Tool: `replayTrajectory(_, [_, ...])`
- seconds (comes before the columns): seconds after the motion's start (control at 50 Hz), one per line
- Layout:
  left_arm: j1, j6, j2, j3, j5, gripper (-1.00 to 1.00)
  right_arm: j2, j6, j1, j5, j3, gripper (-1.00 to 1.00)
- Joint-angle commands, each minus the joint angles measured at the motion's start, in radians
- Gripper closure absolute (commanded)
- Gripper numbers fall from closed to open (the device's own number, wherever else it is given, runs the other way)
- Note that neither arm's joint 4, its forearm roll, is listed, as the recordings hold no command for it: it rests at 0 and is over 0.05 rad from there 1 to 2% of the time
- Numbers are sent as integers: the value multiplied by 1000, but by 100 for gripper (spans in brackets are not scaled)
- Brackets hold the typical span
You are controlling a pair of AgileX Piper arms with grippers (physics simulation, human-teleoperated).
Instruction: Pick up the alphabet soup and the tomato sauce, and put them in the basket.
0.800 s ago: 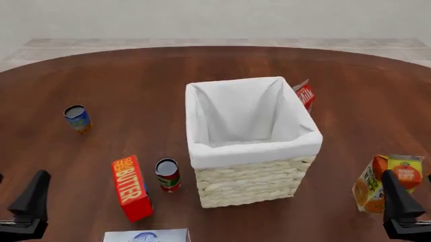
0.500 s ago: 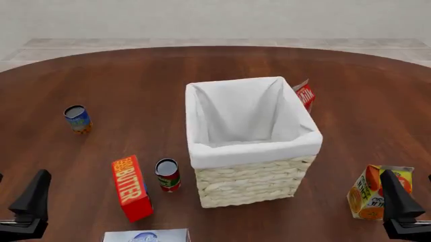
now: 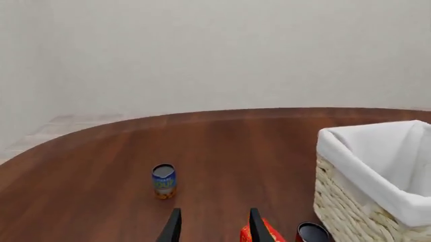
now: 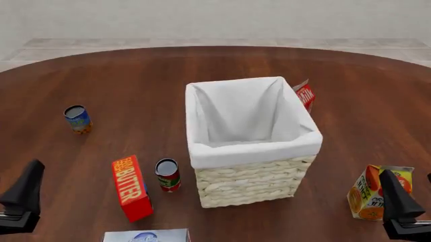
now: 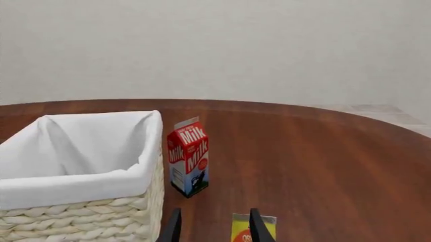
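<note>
Your table (image 4: 202, 65) is big, round and brown. The basket (image 4: 251, 179) stands near its middle, upright, with its white cloth folded over the rim and nothing inside that you can see.

A milk carton (image 5: 187, 156) stands just behind the basket's far right corner. An orange juice carton (image 4: 367, 194) stands near the table's near edge on the right side. A red butter box (image 4: 130, 187) stands near the near edge, left of the basket. A pale box (image 4: 147, 235) sits right at the near edge; only its top shows.

The tomato sauce (image 4: 167, 175) stands upright between the butter box and the basket, close to both but touching neither. The soup (image 4: 77, 119) stands upright by itself, well apart, toward the table's left edge.

Your left gripper (image 3: 211, 228) has its fingers spread apart and holds nothing. Your right gripper (image 5: 211, 225) is the same: fingers apart, nothing between them. Both hang low by the near edge, away from the cans.
</note>
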Motion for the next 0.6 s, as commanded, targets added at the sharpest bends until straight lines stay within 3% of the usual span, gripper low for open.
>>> replayTrajectory(0.02, [-20, 4, 55, -83, 10, -100, 3, 2, 6, 0, -3, -100])
replayTrajectory(0.38, [-79, 22, 242, -281, 15, -100, 2, 0, 17, 1, 1, -100])
replayTrajectory(0.6, [-140, 27, 353, -327, 15, -100, 1, 2, 21, 2, 3, -100])
